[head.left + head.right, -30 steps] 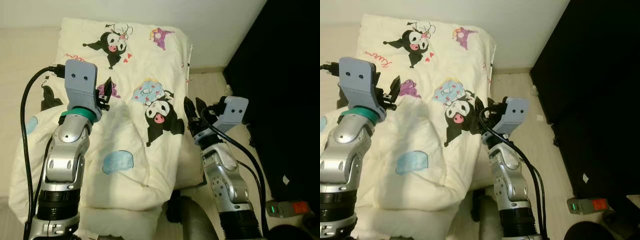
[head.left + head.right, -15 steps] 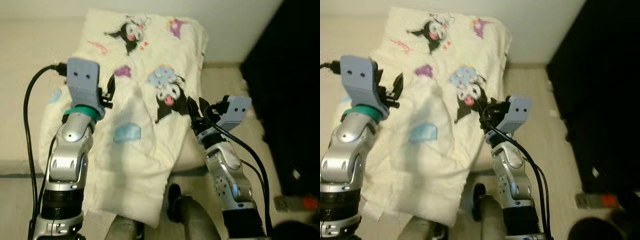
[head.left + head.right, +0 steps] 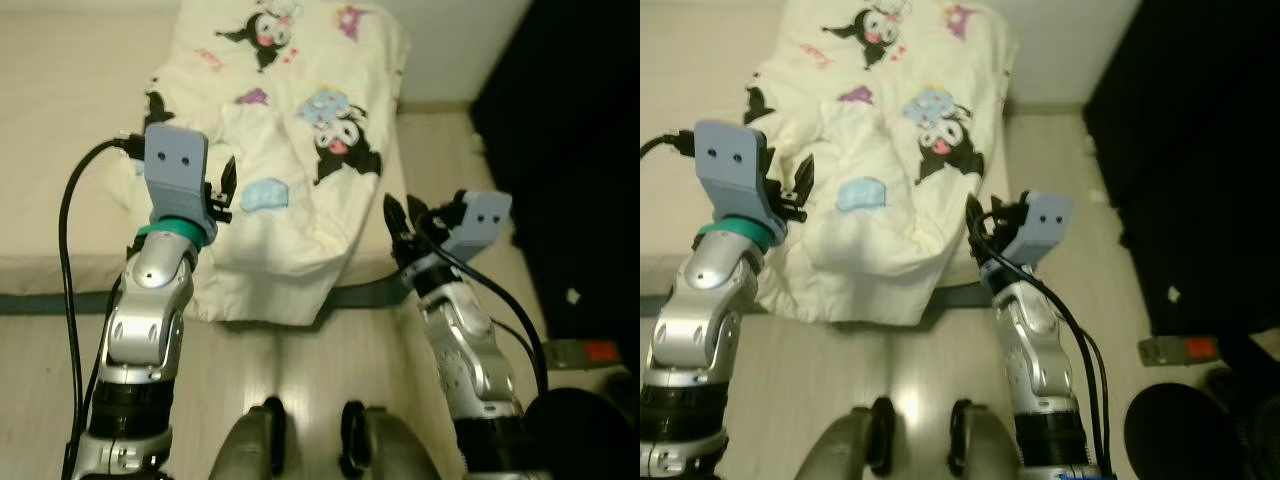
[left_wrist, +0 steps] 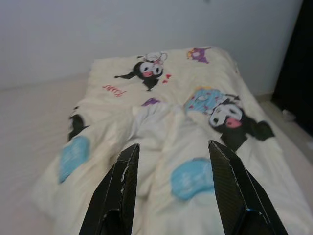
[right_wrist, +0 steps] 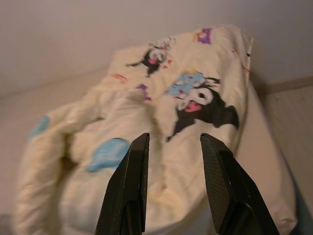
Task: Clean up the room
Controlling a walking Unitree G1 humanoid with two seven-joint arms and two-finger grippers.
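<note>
A cream cartoon-print duvet (image 3: pixel 900 140) is lying rumpled on the bed (image 3: pixel 680 120), its edge hanging over the bed's side, while the left gripper (image 3: pixel 800 185) is hovering at its left part and the right gripper (image 3: pixel 980 222) is hovering beside its right edge.

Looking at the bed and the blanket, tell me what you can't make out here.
- Blanket: far end cut off by the top edge of both eye views.
- Mattress beneath it: hidden by the blanket.
- Orange-marked object on the floor: too small to identify.
- Dark area on the robot's right: too dark.
</note>
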